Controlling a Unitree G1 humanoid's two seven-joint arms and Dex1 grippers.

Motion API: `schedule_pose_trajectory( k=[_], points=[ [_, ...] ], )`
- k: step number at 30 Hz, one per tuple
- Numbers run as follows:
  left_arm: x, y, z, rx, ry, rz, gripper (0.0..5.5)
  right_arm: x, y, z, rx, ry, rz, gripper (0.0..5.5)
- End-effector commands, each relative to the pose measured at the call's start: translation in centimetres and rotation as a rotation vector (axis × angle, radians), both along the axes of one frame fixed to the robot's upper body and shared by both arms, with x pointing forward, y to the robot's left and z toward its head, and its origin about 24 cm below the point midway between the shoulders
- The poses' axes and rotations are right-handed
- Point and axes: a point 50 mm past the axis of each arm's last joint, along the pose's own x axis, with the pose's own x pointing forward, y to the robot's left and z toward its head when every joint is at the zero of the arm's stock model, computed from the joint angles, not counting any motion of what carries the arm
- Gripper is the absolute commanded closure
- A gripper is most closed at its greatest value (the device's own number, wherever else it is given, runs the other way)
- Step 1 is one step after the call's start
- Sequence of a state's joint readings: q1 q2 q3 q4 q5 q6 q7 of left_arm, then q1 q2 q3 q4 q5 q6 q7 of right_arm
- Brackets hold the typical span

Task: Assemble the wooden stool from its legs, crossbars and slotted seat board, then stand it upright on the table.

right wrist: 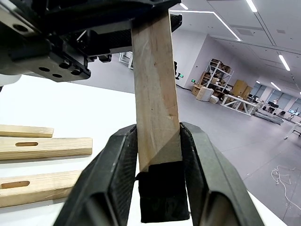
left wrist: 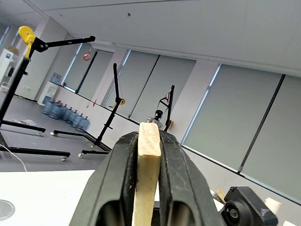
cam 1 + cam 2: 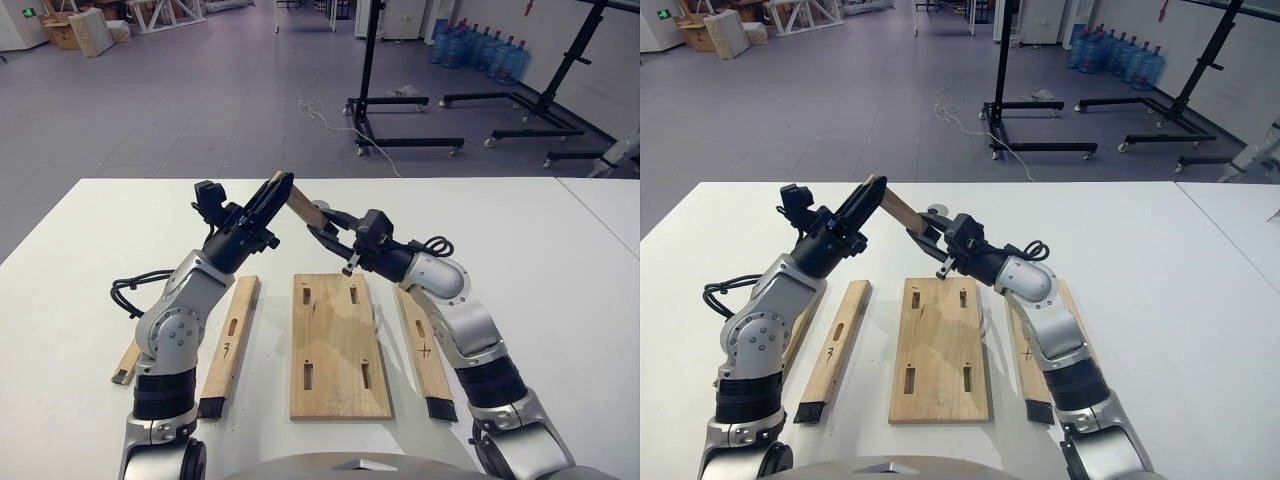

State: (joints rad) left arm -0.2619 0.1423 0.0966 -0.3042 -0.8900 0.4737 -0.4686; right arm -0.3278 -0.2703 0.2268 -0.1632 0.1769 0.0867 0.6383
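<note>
A short wooden leg [image 3: 303, 205] with a black end cap [image 1: 162, 190] is held in the air above the far end of the slotted seat board [image 3: 338, 345]. My left gripper [image 3: 268, 203] is shut on its upper, bare end [image 2: 148, 155]. My right gripper [image 3: 326, 224] is shut on the lower end just above the cap, its jaws pressed on both sides of the wood [image 1: 156, 103]. Four more wooden pieces lie flat: one [image 3: 230, 342] left of the board, one [image 3: 127, 362] farther left under my left arm, and two [image 3: 425, 352] right of the board.
The white table [image 3: 560, 300] stretches wide on both sides, and a second table [image 3: 610, 200] adjoins it at the right. Black metal stands [image 3: 400, 110] and water bottles [image 3: 480, 45] are on the floor beyond the far edge.
</note>
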Motion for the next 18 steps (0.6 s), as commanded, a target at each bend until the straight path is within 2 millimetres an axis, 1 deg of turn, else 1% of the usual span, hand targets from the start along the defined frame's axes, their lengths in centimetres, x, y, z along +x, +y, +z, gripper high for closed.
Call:
schedule_pose_trajectory(
  k=[1, 4, 7, 8, 9, 14, 16, 18],
  points=[
    [-0.2, -1.1, -1.6, 0.073, 0.047, -0.064, 5.09, -0.5, 1.0, 2.6, 0.040, -0.097, 0.063, 4.21],
    [-0.4, -1.5, -2.1, 0.084, 0.059, -0.085, 5.11, -0.6, 1.4, 3.1, 0.043, -0.125, 0.078, 4.21],
    [0.4, -1.7, -2.7, 0.081, 0.119, -0.041, 5.11, -0.8, 1.7, 3.3, 0.038, -0.138, 0.087, 4.21],
    [0.5, -1.6, -2.8, 0.081, 0.132, -0.031, 4.76, -0.8, 1.8, 3.2, 0.034, -0.139, 0.088, 4.21],
    [0.6, -1.6, -2.9, 0.082, 0.138, -0.026, 4.67, -0.8, 1.9, 3.1, 0.031, -0.140, 0.088, 4.21],
    [0.9, -1.3, -3.0, 0.098, 0.164, -0.014, 3.79, -0.8, 1.8, 3.0, 0.028, -0.139, 0.077, 4.21],
    [0.8, -1.3, -2.7, 0.088, 0.146, -0.024, 3.75, -0.8, 1.8, 2.9, 0.029, -0.138, 0.074, 4.21],
    [0.5, -1.3, -2.3, 0.077, 0.125, -0.032, 4.03, -0.8, 1.8, 2.8, 0.028, -0.136, 0.071, 4.21]
  ],
)
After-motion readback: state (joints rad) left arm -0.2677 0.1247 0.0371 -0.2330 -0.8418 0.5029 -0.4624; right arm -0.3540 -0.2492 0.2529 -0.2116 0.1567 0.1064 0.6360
